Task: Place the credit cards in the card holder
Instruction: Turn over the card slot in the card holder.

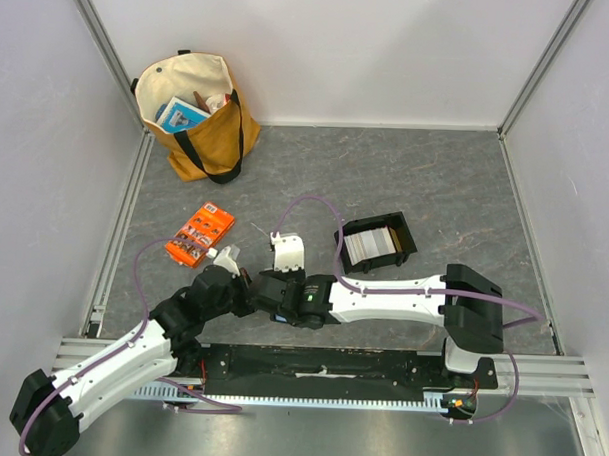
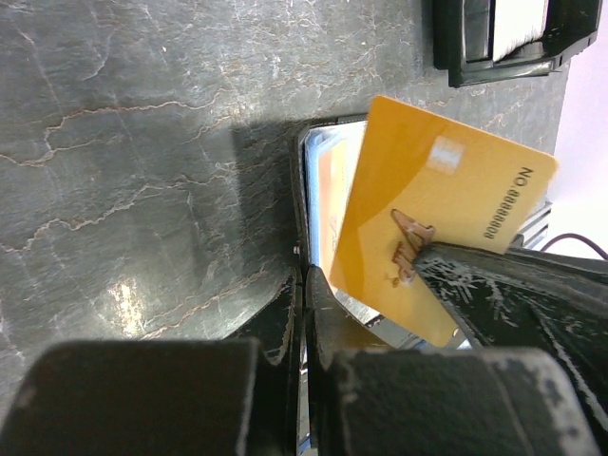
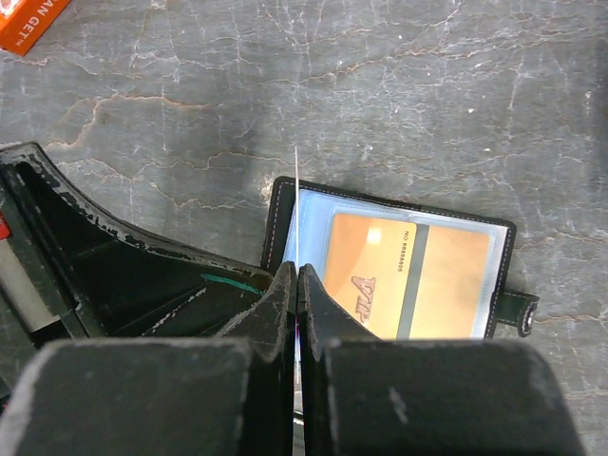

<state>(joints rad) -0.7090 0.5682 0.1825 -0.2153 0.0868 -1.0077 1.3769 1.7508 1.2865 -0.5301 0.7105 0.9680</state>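
The black card holder (image 3: 277,223) lies open on the grey table, with two orange credit cards (image 3: 375,271) behind its clear slots and its snap tab at the right. My right gripper (image 3: 297,275) is shut on another orange credit card (image 2: 437,209), which shows edge-on as a thin white line over the holder's left side. My left gripper (image 2: 305,285) is shut on the card holder's (image 2: 306,190) thin flap edge. In the top view the two grippers meet, left (image 1: 243,283) and right (image 1: 260,285), and hide the holder. More whitish-grey cards (image 1: 369,245) stand in the black tray (image 1: 404,232).
An orange printed packet (image 1: 199,234) lies left of the grippers, and its corner (image 3: 28,24) shows in the right wrist view. A tan tote bag (image 1: 193,114) stands at the back left. White walls close in the table on three sides.
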